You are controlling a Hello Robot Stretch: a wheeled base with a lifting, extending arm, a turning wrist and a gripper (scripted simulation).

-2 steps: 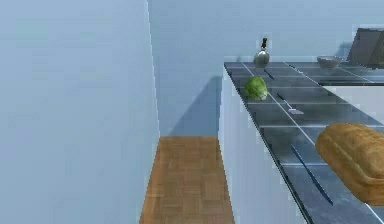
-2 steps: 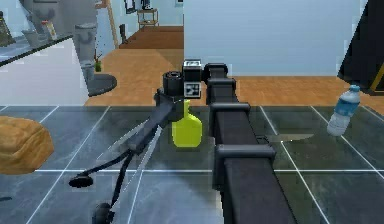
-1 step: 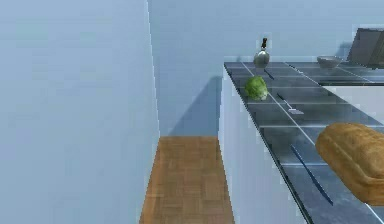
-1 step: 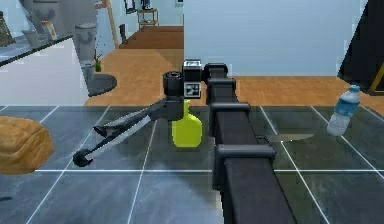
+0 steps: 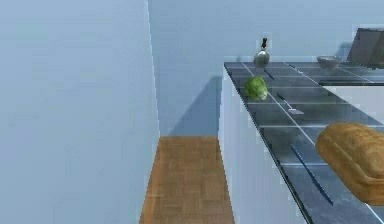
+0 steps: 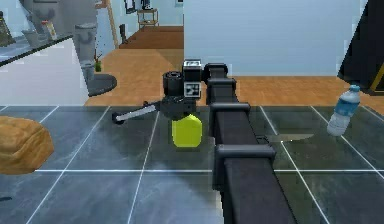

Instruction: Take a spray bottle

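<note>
2 things, bread (image 6: 20, 143) and clear bottle (image 6: 343, 110), flank the pincer (image 6: 122, 119); its hold unclear.

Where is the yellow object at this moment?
In the arm side view's middle, the yellow object shows just left of the dark arm, against the tiled counter; the clear bottle stands far to its right.
</note>
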